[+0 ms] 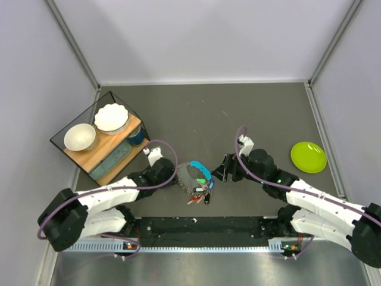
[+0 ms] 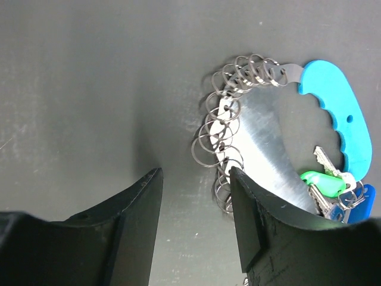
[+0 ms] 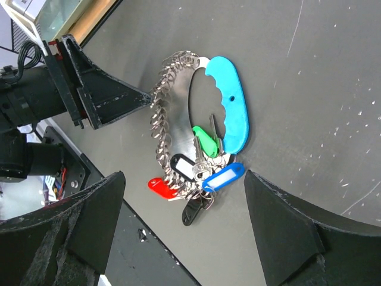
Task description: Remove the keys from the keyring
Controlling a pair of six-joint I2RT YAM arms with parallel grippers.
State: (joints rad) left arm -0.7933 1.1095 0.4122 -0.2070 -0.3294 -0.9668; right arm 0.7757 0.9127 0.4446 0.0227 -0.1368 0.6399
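Near the front of a dark grey table (image 1: 268, 107), two robot arms reach inward. The left gripper (image 2: 194, 177) has its jaws apart and holds nothing, with one finger (image 2: 262, 220) just beside a chain of small split rings (image 2: 217, 128). The right gripper (image 1: 220, 170) stands wide open and empty, just right of the bunch. Between them the keyring (image 3: 232, 107), a metal crescent with a cyan handle, lies flat. The keys (image 3: 199, 167), tagged green, blue, red and black, cluster at its near end. Farther back are a lime-green plate (image 1: 308, 157) at right and a wooden shelf (image 1: 110, 143) with two white dishes at left.
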